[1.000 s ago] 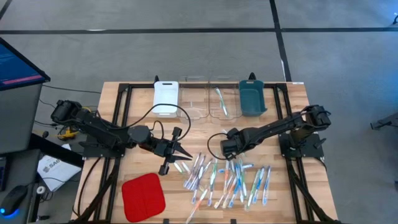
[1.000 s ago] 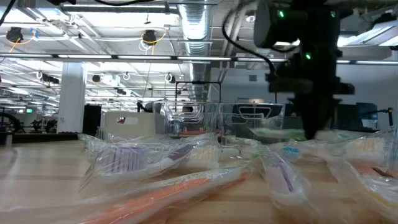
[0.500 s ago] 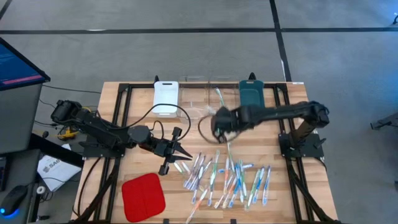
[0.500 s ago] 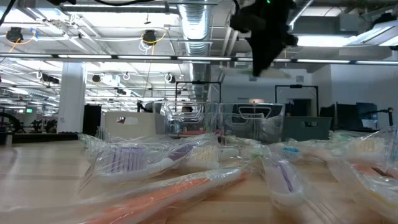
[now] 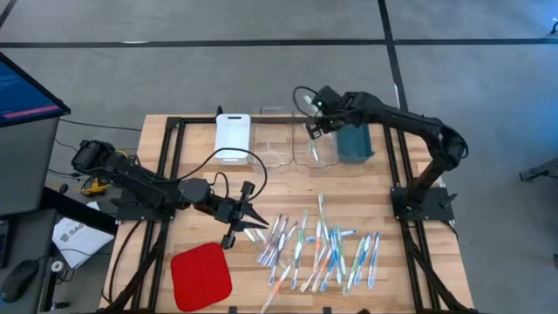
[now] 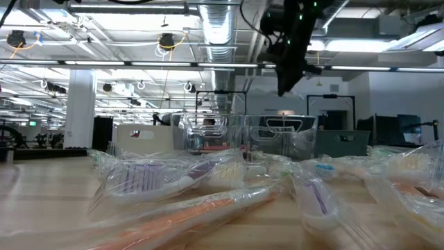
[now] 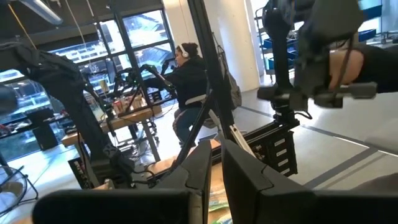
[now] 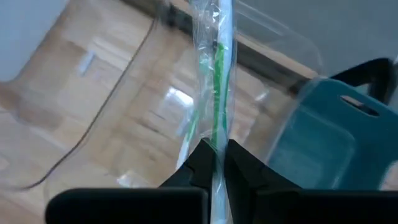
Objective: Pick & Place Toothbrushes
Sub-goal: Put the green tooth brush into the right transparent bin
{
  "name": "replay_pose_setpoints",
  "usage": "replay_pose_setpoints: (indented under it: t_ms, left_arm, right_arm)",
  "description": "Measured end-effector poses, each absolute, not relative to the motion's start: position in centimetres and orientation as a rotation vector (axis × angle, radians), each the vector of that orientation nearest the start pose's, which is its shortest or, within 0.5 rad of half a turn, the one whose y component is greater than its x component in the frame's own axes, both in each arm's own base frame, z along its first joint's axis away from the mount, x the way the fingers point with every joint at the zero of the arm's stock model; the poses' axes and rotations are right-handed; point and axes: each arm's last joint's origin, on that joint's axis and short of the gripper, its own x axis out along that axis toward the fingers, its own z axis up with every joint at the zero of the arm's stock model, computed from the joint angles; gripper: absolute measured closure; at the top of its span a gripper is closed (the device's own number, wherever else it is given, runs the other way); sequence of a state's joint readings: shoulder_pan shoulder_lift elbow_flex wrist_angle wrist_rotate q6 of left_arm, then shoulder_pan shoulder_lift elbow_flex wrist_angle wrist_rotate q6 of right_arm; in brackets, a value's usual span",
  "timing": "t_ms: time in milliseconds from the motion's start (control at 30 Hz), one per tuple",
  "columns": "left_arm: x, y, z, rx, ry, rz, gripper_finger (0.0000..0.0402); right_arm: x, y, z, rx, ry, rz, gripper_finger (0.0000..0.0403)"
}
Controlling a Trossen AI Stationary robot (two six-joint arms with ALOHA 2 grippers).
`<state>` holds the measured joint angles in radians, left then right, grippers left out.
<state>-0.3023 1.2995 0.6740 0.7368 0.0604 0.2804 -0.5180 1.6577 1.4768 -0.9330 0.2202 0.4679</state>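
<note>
1. Up at the far edge of the bench (image 5: 166, 148), the right gripper (image 5: 311, 128) is hanging above a clear tray (image 5: 312, 144) — its jaws are pinching a green-accented toothbrush in a clear wrapper (image 8: 214, 99).
2. Just beside those jaws, a teal tray (image 5: 353, 138) is sitting on one side, another clear tray (image 5: 274, 139) and a white tray (image 5: 233, 137) on the other.
3. Well apart from them, the loose toothbrushes (image 5: 318, 249) are lying scattered at the bench's near side.
4. Meanwhile the left gripper (image 5: 258, 219) is waiting high up by that pile — jaws nearly together, holding nothing — with a red pad (image 5: 200, 275) just beside it.
</note>
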Motion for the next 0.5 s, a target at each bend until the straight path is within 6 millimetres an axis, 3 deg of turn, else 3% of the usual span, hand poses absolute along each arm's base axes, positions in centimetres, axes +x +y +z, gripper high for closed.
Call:
replay_pose_setpoints:
  t_ms: [233,500]
  left_arm:
    - [26.6,-8.4,27.4,0.272,-0.162,-0.340,0.0369]
    - [26.6,-8.4,27.4,0.274,-0.166,-0.339,0.0369]
  right_arm:
    - [28.3,-19.2,25.4,0.652,0.869,-0.886,0.0388]
    - [27.4,-18.9,22.6,0.712,0.912,-0.919,0.0385]
